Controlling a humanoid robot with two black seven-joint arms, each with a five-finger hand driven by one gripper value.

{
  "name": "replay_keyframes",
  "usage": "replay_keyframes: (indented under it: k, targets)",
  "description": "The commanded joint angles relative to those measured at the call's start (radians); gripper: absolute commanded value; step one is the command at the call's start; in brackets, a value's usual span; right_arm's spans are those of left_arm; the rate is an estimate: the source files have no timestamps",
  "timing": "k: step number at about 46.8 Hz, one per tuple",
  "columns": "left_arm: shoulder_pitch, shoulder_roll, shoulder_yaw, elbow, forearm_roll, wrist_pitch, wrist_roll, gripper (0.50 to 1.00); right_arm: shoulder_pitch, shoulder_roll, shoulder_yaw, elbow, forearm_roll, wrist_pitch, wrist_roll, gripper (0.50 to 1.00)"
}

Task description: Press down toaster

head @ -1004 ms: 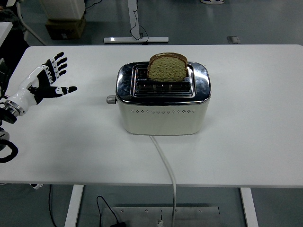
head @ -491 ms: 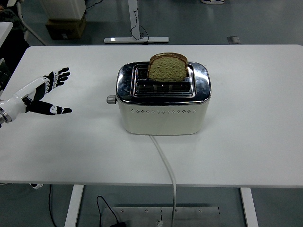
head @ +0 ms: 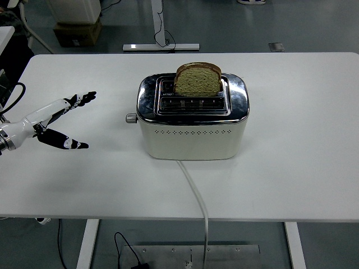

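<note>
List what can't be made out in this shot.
- Head view: the toaster lever shows only as a small knob; its slot is too small to see.
- The bread slice's lower part is hidden in the toaster.
- The left hand arm is cut off by the left edge.
- The cord passes below the table edge; its plug is unseen.

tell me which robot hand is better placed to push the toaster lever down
Left. The left robot hand is over the table with fingers spread, on the same side as the lever, which sticks out of the toaster's left end. Nothing lies between them. The right arm is not in view.
</note>
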Motion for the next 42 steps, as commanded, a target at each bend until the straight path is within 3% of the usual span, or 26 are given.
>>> replay_keyframes:
  k: [1,8,42]
  targets:
    - [0.017,0.0,0.0,-0.029,0.048,0.015,0.0,1.0,0.0,0.0,0.0,0.0,0.0,0.0,0.0,0.998]
    - [0.034,0.003,0.0,-0.072,0.114,0.07,0.0,1.0,0.0,0.0,0.001,0.0,0.0,0.0,0.0,0.998]
    - [0.017,-0.003,-0.002,-0.124,0.234,0.072,0.0,1.0,0.0,0.0,0.0,0.0,0.0,0.0,0.0,0.998]
